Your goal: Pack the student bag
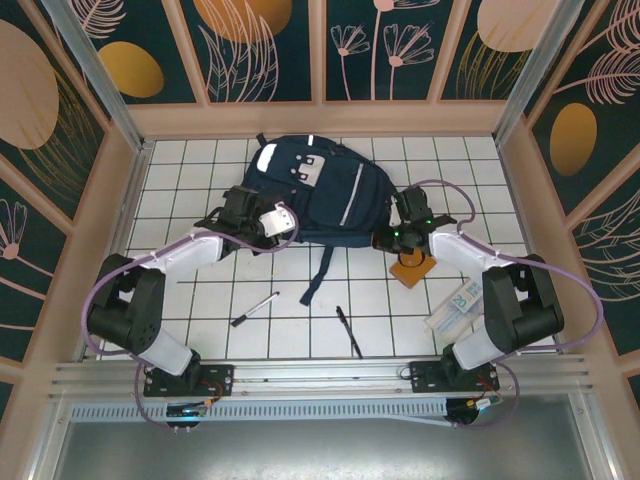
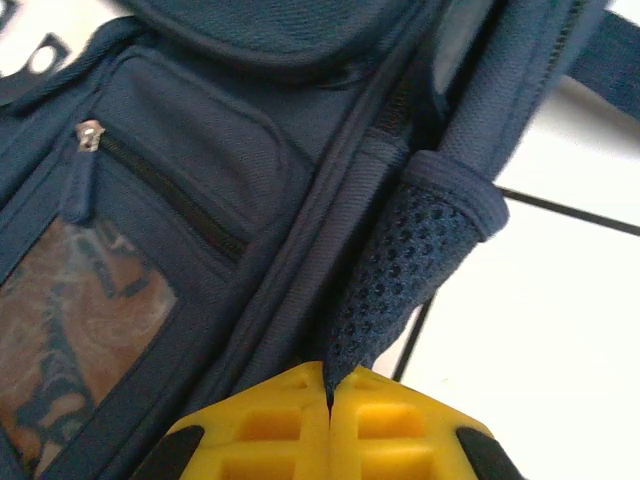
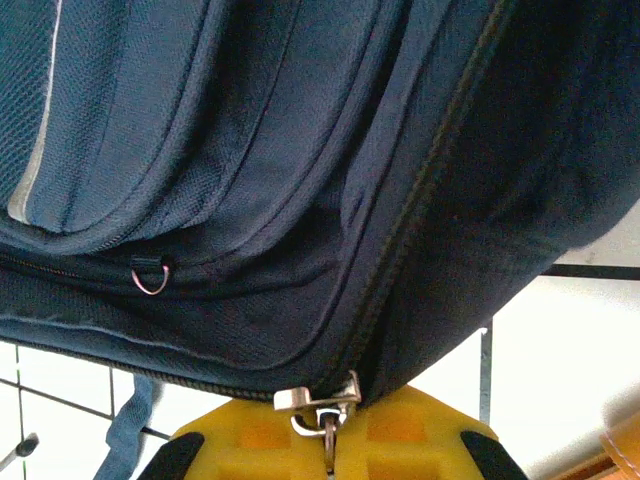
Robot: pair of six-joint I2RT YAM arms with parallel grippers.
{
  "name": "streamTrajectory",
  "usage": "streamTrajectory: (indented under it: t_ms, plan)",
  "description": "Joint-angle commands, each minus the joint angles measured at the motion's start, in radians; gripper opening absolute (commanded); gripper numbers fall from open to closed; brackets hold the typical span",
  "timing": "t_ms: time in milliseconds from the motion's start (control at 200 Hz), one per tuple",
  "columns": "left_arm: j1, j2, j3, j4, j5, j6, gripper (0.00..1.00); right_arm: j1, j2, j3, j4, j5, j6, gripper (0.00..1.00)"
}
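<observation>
On table (image 1: 200,300): one student bag (image 1: 315,190), two pens (image 1: 255,308).

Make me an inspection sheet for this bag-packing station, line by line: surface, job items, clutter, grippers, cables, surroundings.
Surface: white tiled table with dark grid lines.
Job's things: student bag lies at the far middle, with one strap trailing toward the arms.
Clutter: white pen and black pen lie on the near tiles. An orange flat item and a white-and-blue packet lie by the right arm.
Grippers: left gripper has its fingers shut on the bag's mesh fabric. Right gripper is shut on a metal zipper pull.
Cables: purple cables loop beside both arms.
Surroundings: dark floral wall panels in wooden frames.
</observation>
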Motion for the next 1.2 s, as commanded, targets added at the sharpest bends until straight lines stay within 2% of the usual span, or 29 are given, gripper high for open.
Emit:
streamTrajectory:
  t_ms: [0, 135, 195, 245, 265, 320, 365, 425, 490, 530, 616, 726, 921, 1006, 1191]
  plan:
    - [0.071, -0.002, 0.011, 0.1, -0.247, -0.065, 0.0, -0.026, -0.007, -0.011, -0.039, -0.067, -0.051, 0.0]
    - [0.084, 0.074, 0.106, 0.113, -0.411, -0.222, 0.18, 0.034, 0.012, 0.003, -0.015, -0.221, -0.083, 0.0]
    - [0.084, 0.093, 0.151, 0.087, -0.443, -0.311, 0.34, 0.067, 0.024, 0.01, 0.02, -0.294, -0.067, 0.0]
    - [0.084, 0.096, 0.215, -0.001, -0.352, -0.407, 0.4, 0.091, 0.038, 0.013, 0.065, -0.348, -0.049, 0.0]
    - [0.085, 0.094, 0.242, -0.044, -0.303, -0.45, 0.46, 0.1, 0.044, 0.015, 0.082, -0.364, -0.039, 0.0]
    - [0.085, 0.083, 0.289, -0.103, -0.181, -0.647, 0.55, 0.122, 0.064, 0.025, 0.125, -0.396, -0.016, 0.0]
    - [0.085, 0.074, 0.309, -0.13, -0.082, -0.81, 0.59, 0.134, 0.077, 0.036, 0.152, -0.407, 0.0, 0.0]
    - [0.085, 0.066, 0.308, -0.14, 0.012, -1.01, 0.59, 0.144, 0.097, 0.052, 0.182, -0.407, 0.017, 0.0]
    - [0.085, 0.049, 0.278, -0.137, 0.099, -1.212, 0.52, 0.152, 0.126, 0.075, 0.2, -0.411, 0.027, 0.0]
    - [0.085, 0.04, 0.267, -0.157, 0.131, -1.325, 0.52, 0.16, 0.149, 0.09, 0.209, -0.423, 0.027, 0.0]
    - [0.084, 0.035, 0.25, -0.232, 0.183, -1.493, 0.52, 0.188, 0.194, 0.126, 0.208, -0.437, 0.025, 0.0]
    - [0.069, -0.021, 0.13, -0.173, 0.237, -1.672, 0.52, 0.232, 0.229, 0.158, 0.209, -0.453, 0.012, 0.0]
    - [-0.017, -0.12, -0.043, -0.065, 0.124, -1.858, 0.57, 0.267, 0.254, 0.16, 0.249, -0.46, 0.029, 0.0]
    - [-0.028, -0.103, -0.091, -0.019, 0.102, -1.915, 0.66, 0.284, 0.266, 0.164, 0.267, -0.464, 0.037, 0.0]
    - [-0.033, -0.012, -0.066, 0.045, 0.059, -1.966, 0.67, 0.346, 0.3, 0.19, 0.305, -0.484, 0.047, 0.0]
